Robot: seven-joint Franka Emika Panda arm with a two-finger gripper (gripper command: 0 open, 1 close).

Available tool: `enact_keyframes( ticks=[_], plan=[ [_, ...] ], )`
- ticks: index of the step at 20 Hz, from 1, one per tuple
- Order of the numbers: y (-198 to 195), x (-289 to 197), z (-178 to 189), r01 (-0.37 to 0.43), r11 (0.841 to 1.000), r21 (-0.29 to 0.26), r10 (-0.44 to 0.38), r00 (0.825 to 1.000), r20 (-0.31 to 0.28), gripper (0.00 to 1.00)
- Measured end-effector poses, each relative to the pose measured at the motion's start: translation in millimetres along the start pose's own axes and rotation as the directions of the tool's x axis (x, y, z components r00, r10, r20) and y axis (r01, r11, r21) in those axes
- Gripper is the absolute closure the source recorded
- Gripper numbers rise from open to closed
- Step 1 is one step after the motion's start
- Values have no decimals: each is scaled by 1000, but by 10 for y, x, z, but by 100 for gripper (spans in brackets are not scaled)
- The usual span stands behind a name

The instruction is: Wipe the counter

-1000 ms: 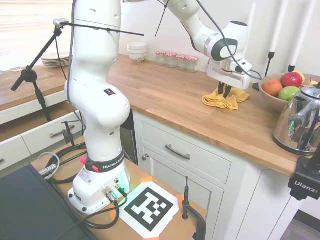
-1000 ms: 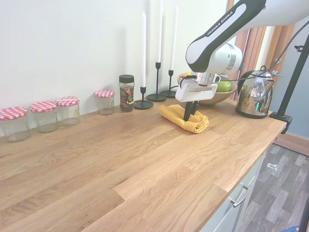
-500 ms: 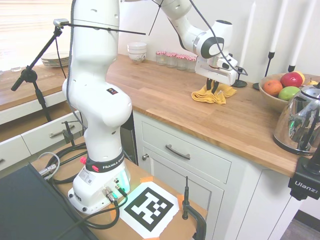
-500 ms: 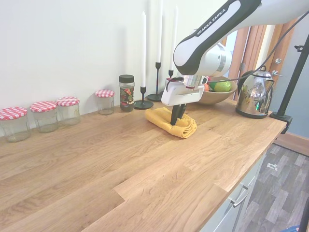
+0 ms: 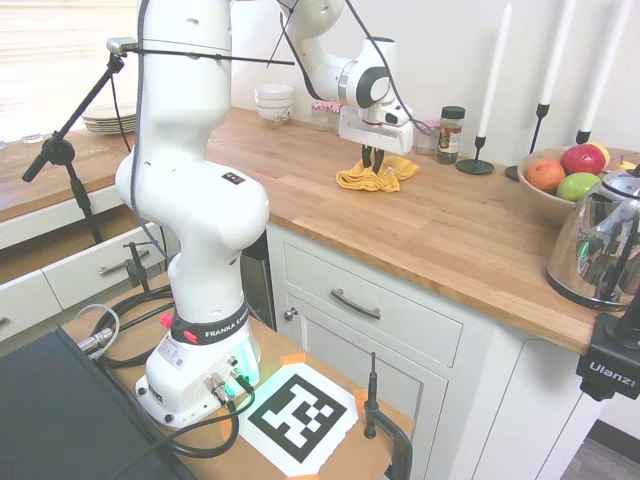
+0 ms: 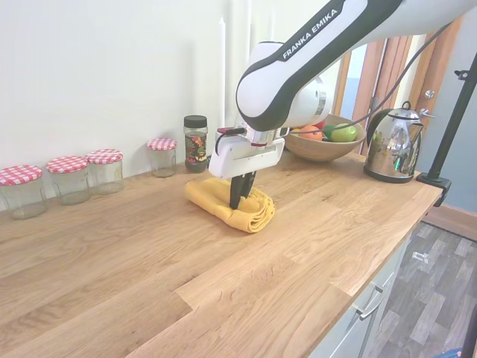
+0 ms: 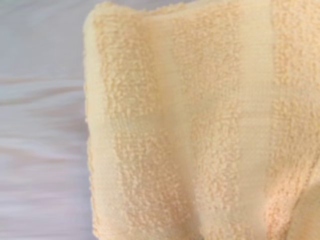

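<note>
A crumpled yellow cloth (image 5: pixel 375 177) (image 6: pixel 227 205) lies on the long butcher-block counter (image 5: pixel 450 235) (image 6: pixel 149 253). My gripper (image 5: pixel 372 166) (image 6: pixel 237 203) points straight down into the cloth, its dark fingers shut on a fold of it and pressing it onto the wood. In the wrist view the yellow cloth (image 7: pixel 200 125) fills most of the picture, with pale counter (image 7: pixel 40 125) beside it.
Red-checked jars (image 6: pixel 71 177) and a dark-lidded spice jar (image 6: pixel 195 142) line the wall, with a candlestick (image 5: pixel 478 160) further along it. A fruit bowl (image 5: pixel 560 180) and chrome kettle (image 5: pixel 600 245) (image 6: pixel 391 149) stand toward one end. White bowls (image 5: pixel 274 102) sit at the other.
My gripper has slid the yellow cloth steadily along the counter, away from the fruit bowl and kettle and toward the jars, staying shut on it throughout.
</note>
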State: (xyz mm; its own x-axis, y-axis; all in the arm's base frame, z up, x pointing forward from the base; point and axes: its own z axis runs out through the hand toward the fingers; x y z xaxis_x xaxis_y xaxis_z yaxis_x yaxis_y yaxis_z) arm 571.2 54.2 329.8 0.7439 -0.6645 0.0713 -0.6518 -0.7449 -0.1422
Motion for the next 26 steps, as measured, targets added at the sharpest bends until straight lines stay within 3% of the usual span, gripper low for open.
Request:
enact_keyframes(
  ticks=[6,19,26],
  plan=[
    [-409,-509,26,64,998,-26,-65,998,-24,100],
    [-724,-1127,46,166,984,-59,-171,981,-94,100],
    [-732,-1167,46,154,986,-57,-159,983,-94,100]
  ],
)
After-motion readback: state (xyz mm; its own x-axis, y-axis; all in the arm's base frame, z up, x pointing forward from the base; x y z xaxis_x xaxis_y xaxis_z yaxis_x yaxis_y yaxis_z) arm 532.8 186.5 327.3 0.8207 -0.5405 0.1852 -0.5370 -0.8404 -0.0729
